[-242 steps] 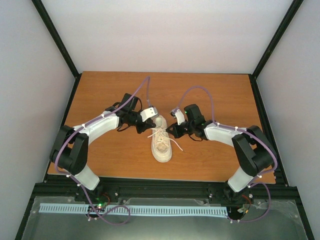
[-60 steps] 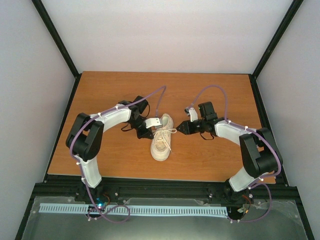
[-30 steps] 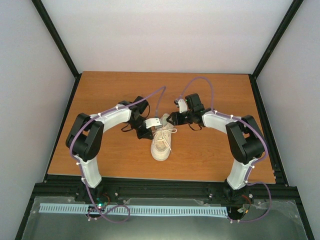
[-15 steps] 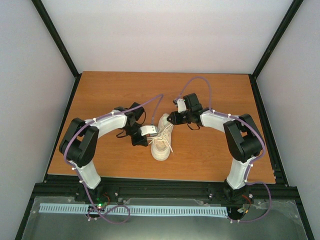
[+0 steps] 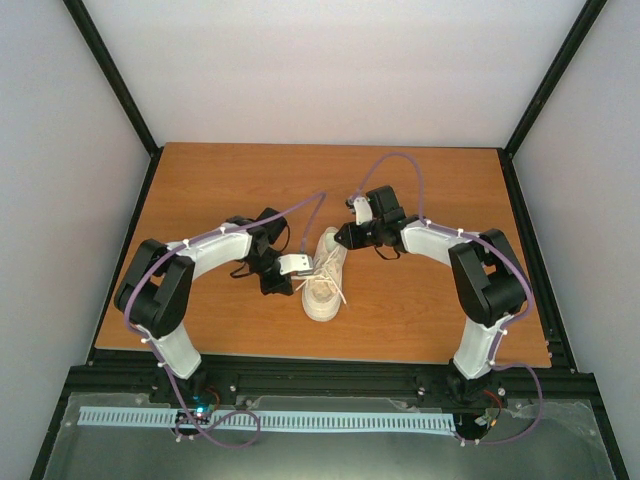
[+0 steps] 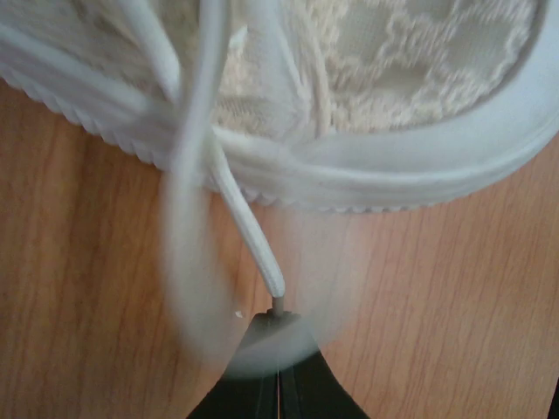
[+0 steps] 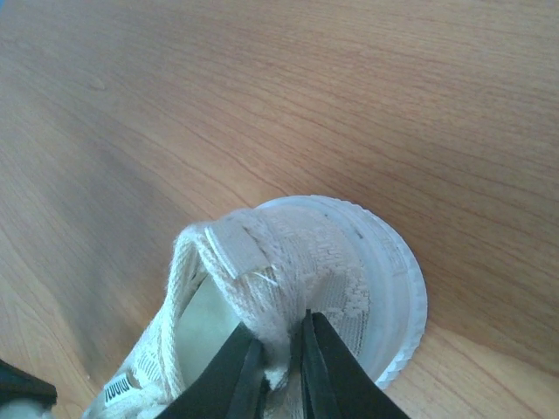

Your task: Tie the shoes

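Observation:
A cream canvas shoe (image 5: pixel 322 292) lies mid-table, toe toward me, its heel tilted to the far right. Thin white laces (image 5: pixel 337 288) trail over its upper. My left gripper (image 5: pixel 306 264) is at the shoe's left side; in the left wrist view it (image 6: pixel 279 321) is shut on the tip of one lace (image 6: pixel 247 234), which runs up to the pale sole (image 6: pixel 410 170). My right gripper (image 5: pixel 343 238) is at the heel; in the right wrist view it (image 7: pixel 279 347) pinches the heel collar (image 7: pixel 262 297) between its fingers (image 7: pixel 325 362).
The wooden table (image 5: pixel 430 190) is ringed by a black frame, with white walls on three sides. A blurred loop of lace (image 6: pixel 188 218) hangs close to the left wrist camera.
The right jaws have closed onto the heel collar. The left gripper has drawn back toward me and to the left with the lace end, and the shoe has swung slightly.

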Action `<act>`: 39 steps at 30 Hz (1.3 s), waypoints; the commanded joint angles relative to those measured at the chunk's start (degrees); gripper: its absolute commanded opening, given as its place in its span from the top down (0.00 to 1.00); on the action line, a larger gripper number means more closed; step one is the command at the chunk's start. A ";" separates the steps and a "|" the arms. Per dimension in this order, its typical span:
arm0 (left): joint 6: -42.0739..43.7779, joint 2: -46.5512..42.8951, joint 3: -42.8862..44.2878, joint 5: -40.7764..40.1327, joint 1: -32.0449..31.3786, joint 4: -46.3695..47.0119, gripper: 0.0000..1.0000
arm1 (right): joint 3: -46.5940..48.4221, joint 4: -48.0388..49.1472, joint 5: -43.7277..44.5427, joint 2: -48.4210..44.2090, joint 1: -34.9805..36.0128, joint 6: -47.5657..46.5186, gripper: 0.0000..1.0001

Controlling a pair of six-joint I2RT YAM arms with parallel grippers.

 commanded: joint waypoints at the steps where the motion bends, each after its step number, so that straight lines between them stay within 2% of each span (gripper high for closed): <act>1: 2.46 -1.29 -1.19 -3.30 0.38 -0.65 0.99 | 2.29 -0.58 0.98 0.64 0.12 -1.02 0.90; 15: 3.66 0.26 -2.99 -6.11 3.87 1.24 0.99 | 2.17 -1.22 1.03 -0.66 0.12 -1.72 0.90; 20: 2.34 0.08 -1.51 -5.41 4.08 2.11 0.99 | 2.16 -1.58 0.09 -1.37 0.13 -1.76 0.83; 21: 1.79 -0.27 -1.07 -5.43 4.04 2.55 0.94 | 2.10 -1.75 0.22 -1.92 0.13 -1.87 0.80; 23: 1.09 -1.89 -0.56 -5.92 4.03 3.41 0.70 | 1.93 -2.63 0.78 -3.57 0.13 -2.38 0.70; 25: 1.92 -4.96 -0.20 -5.25 4.04 2.69 0.60 | 1.26 -3.63 1.79 -6.01 0.09 -3.07 0.60; 29: 3.00 -14.10 -0.04 -1.23 2.47 0.27 0.53 | -1.47 -4.61 2.57 -11.10 -0.04 -3.20 0.51; 32: 2.16 -18.80 -1.99 -2.12 -2.70 2.52 0.48 | -4.25 -2.82 1.75 -13.24 0.03 -1.15 0.45; 33: 2.09 -18.78 -2.21 -2.54 -4.19 2.92 0.48 | -4.90 -1.80 1.04 -13.30 0.02 -0.27 0.43; 35: 1.15 -17.06 -2.16 -4.82 -6.17 5.02 0.46 | -5.25 -0.26 -0.10 -12.41 0.08 1.09 0.29; 37: -0.19 -13.81 -1.61 -7.76 -7.01 6.71 0.43 | -4.92 0.49 -0.86 -11.00 0.47 1.81 0.28; 39: -1.69 -10.47 -0.07 -9.82 -7.82 7.08 0.42 | -4.20 0.69 -1.55 -9.69 1.30 1.82 0.31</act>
